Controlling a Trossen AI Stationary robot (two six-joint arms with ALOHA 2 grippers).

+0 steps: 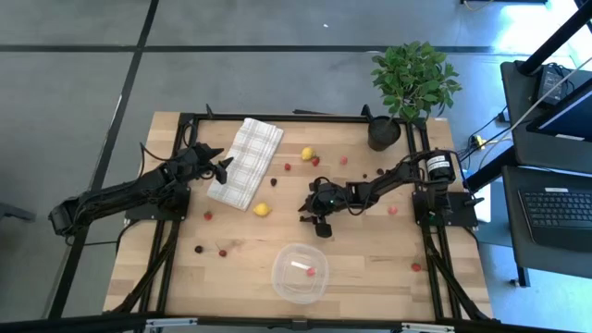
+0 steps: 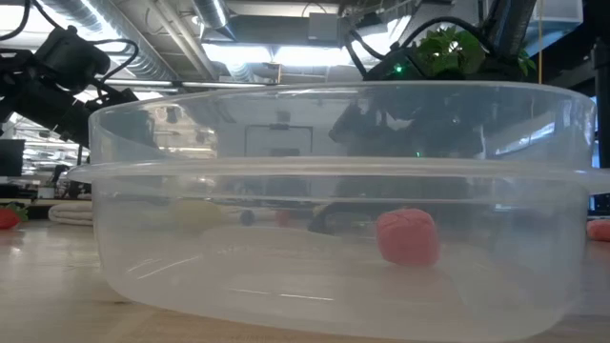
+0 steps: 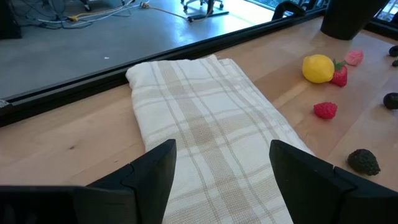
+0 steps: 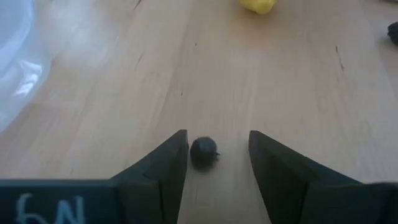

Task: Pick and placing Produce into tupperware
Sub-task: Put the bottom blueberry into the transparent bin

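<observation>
The clear round tupperware (image 1: 277, 277) stands near the table's front edge with one red piece (image 1: 311, 272) in it; the piece also shows in the low view (image 2: 407, 236). My right gripper (image 4: 217, 140) is open and low over the table's middle (image 1: 314, 218). Its fingers stand on either side of a small dark berry (image 4: 203, 151) that lies on the wood, nearer one finger. My left gripper (image 3: 221, 152) is open and empty over the checked cloth (image 3: 205, 118) at the far left (image 1: 225, 167). Two yellow lemons (image 1: 307, 154) (image 1: 262, 209) lie on the table.
Loose red, pink and dark pieces (image 1: 315, 160) lie scattered: by the far lemon, at the front left (image 1: 198, 248) (image 1: 222, 252) and at the right (image 1: 392, 210) (image 1: 416, 266). A potted plant (image 1: 384, 132) stands at the far right. The tupperware's corner shows in the right wrist view (image 4: 15, 50).
</observation>
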